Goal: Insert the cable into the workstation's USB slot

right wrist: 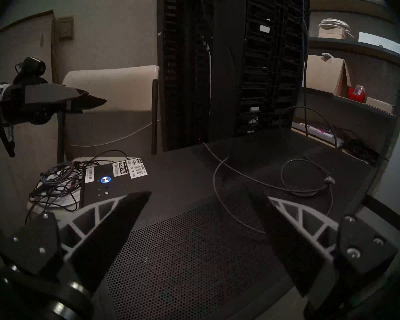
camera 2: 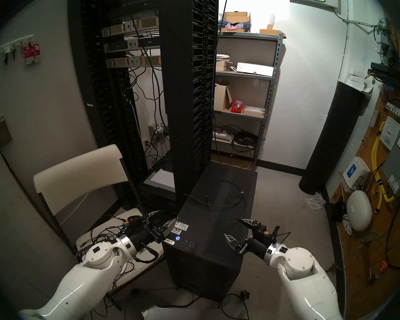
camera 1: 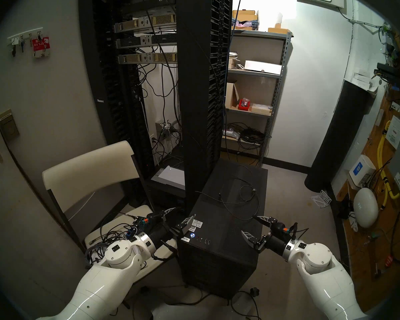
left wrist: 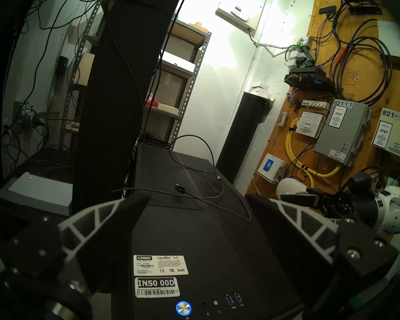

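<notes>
The black workstation (camera 1: pixel 229 227) (camera 2: pixel 208 234) stands on the floor between my arms. Its top shows in both wrist views (left wrist: pixel 194 238) (right wrist: pixel 183 254). The thin grey cable (camera 1: pixel 247 192) (camera 2: pixel 236 197) (right wrist: pixel 286 188) lies loose in loops on that top, its plug (left wrist: pixel 180 188) free near the middle. The paired USB slot (camera 1: pixel 207 241) (left wrist: pixel 233 298) sits at the front edge, right of the blue-lit button (camera 1: pixel 192 235). My left gripper (camera 1: pixel 186 212) (left wrist: pixel 198 197) hangs open at the top's front-left corner. My right gripper (camera 1: pixel 248 224) (right wrist: pixel 199 192) is open over the right side, a cable bend just ahead of its fingers.
A tall black server rack (camera 1: pixel 201 81) rises right behind the workstation's left rear. A cream chair (camera 1: pixel 88 167) on the left carries a heap of cords (camera 1: pixel 106 238). A metal shelf (camera 1: pixel 252 93), a black cylinder (camera 1: pixel 337 137) and a wired wall board (camera 1: pixel 390 174) stand to the right.
</notes>
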`<state>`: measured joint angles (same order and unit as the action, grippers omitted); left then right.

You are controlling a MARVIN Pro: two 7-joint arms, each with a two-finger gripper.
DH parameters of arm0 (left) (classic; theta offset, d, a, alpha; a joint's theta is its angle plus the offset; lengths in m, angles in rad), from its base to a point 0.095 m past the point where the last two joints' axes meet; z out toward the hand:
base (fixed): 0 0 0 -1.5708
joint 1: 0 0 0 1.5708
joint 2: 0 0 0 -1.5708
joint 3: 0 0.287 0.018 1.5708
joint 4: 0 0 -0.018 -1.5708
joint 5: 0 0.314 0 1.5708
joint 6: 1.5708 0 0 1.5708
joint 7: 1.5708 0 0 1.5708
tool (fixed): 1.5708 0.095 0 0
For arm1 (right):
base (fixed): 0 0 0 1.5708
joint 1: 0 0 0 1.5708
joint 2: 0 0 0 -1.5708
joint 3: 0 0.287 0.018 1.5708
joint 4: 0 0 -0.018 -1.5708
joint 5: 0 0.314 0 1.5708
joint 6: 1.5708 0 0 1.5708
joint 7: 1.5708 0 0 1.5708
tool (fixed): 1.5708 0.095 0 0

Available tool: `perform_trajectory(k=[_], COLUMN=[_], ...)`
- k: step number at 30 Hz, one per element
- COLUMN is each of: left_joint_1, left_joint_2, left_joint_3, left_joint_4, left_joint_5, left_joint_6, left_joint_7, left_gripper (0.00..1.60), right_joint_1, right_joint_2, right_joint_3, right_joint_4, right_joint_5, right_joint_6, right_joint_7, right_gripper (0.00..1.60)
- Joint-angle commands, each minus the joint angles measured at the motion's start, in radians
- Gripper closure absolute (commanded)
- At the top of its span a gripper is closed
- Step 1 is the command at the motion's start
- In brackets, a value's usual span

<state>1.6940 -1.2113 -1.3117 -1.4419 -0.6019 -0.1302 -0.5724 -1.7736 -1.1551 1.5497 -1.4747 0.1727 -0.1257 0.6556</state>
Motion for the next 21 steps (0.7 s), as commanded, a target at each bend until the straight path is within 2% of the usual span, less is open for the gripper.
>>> perform_trajectory(k=[1,3,5,7,8,12,14,18,21], left_joint_1=[-0.004,-0.005,-0.005,-0.005,-0.005,-0.005,-0.005,-0.005,-0.005], left_joint_2=[-0.001,-0.001,-0.001,-0.001,-0.002,-0.002,-0.002,-0.002,-0.002], left_joint_3=[-0.001,-0.001,-0.001,-0.001,-0.001,-0.002,-0.002,-0.002,-0.002], left_joint_4=[-0.014,-0.014,-0.013,-0.013,-0.013,-0.013,-0.012,-0.012,-0.012], left_joint_5=[0.0,0.0,0.0,0.0,0.0,0.0,0.0,0.0,0.0], left_joint_6=[-0.003,-0.003,-0.003,-0.003,-0.003,-0.003,-0.003,-0.003,-0.003], left_joint_7=[0.0,0.0,-0.001,-0.001,-0.001,-0.001,-0.002,-0.002,-0.002], left_gripper=[0.0,0.0,0.0,0.0,0.0,0.0,0.0,0.0,0.0], right_joint_1=[0.119,0.126,0.154,0.175,0.185,0.223,0.252,0.284,0.319], right_joint_2=[-0.017,-0.024,-0.029,-0.034,-0.037,-0.051,-0.057,-0.071,-0.079], right_joint_3=[-0.024,-0.029,-0.042,-0.052,-0.058,-0.078,-0.089,-0.095,-0.103], right_joint_4=[0.035,0.045,0.074,0.096,0.104,0.147,0.182,0.226,0.265], right_joint_5=[-0.024,-0.037,-0.055,-0.07,-0.079,-0.113,-0.128,-0.152,-0.166], right_joint_6=[0.001,0.004,0.007,0.011,0.012,0.014,0.013,0.008,0.004], right_joint_7=[-0.001,-0.008,-0.009,-0.009,-0.009,-0.01,-0.008,-0.006,0.0], right_gripper=[0.09,0.1,0.27,0.31,0.4,0.53,0.45,0.46,0.4])
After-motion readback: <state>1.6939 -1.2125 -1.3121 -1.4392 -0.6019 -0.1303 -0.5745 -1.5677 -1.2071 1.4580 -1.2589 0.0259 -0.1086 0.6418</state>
